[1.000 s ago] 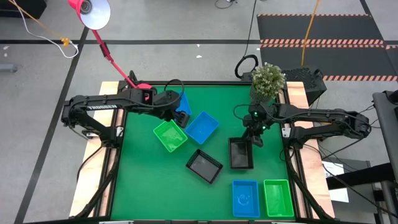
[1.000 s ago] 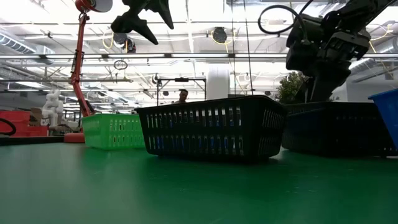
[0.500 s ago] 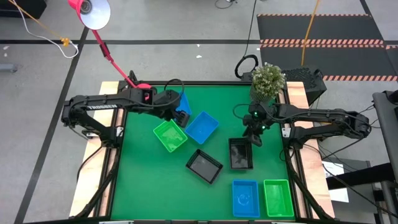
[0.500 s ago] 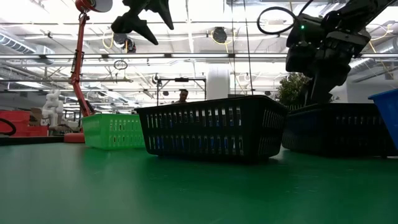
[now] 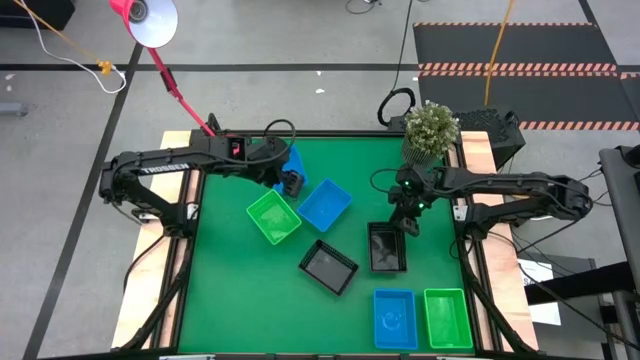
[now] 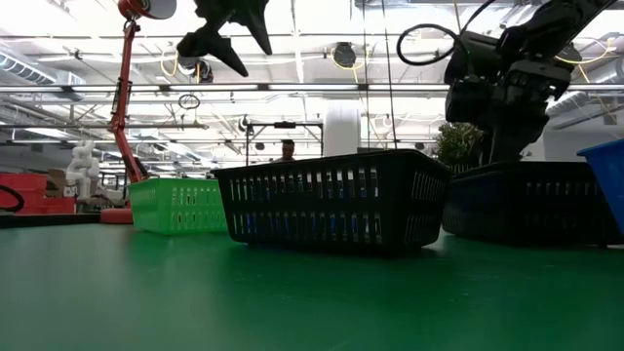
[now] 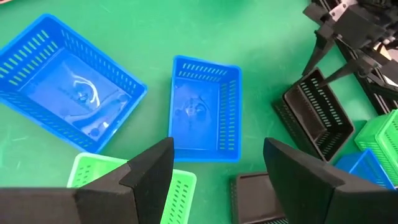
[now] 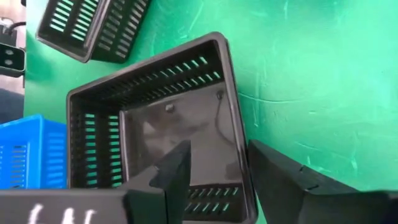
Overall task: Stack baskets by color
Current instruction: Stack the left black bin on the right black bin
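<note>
Fingers, right gripper [image 5: 406, 222]: parted, one to each side of the far wall of a black basket [image 5: 386, 247], clamping nothing; they hang just above that rim. Judged an approach to grasp, the basket resting flat on the green table [image 5: 220, 290] on its own.

Fingers, left gripper [image 5: 290, 183]: spread wide and empty, raised over the far-left part of the table, above a blue basket [image 7: 68, 84] that lies largely beneath the arm in the overhead view. The wrist camera looks down between them at the mat, so nothing is gripped.

Baskets, loose:
- Second blue basket [image 5: 325, 205], angled, near the middle, corner close to the green one.
- Green basket [image 5: 273, 218], angled, just left of it.
- Second black basket [image 5: 328, 267], turned diagonal, near the first black one but apart from it.

Baskets, placed along the near edge, right of centre:
- Blue basket [image 5: 394, 319] and green basket [image 5: 447, 318], squared up side by side, likely the stack sites for their colours. How many are nested in each cannot be told.

Other: potted plant [image 5: 430, 128] at the far right corner; pink lamp [image 5: 145, 18] off the far left corner.

Sorting judged partway; loose blue, green and black pieces remain to be nested.
</note>
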Motion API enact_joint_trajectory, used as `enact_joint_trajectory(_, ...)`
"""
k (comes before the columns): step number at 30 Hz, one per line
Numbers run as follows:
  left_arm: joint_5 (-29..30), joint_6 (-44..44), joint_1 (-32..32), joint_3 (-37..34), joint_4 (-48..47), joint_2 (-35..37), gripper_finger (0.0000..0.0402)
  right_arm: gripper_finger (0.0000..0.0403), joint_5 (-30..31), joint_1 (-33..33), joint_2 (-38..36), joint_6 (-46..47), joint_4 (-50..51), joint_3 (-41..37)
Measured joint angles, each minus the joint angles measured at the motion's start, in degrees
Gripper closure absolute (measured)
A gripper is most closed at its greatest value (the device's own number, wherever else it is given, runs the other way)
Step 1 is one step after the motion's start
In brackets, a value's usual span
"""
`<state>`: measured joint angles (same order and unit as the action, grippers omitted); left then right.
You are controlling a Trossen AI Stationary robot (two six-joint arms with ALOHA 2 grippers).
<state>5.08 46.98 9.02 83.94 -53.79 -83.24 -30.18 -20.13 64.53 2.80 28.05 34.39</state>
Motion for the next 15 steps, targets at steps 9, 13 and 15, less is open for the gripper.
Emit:
enact_joint_trajectory(9,0.0,-0.6,0.2,-0.1,-4.5,0.0,0.0151,0.0255,-1.4,0.0,0.0,1.5,1.3,0.0)
enact_joint_trajectory(13,-0.2,-0.4,0.4,-2.9,-4.8,0.0,0.0151,0.0255,-0.3,0.0,-0.2,4.1,1.3,0.0)
enact_joint_trajectory(15,-2.1,-0.4,0.8,-4.9,-4.9,0.0,0.0151,0.0255,1.8,0.0,-0.8,7.0,1.5,0.2)
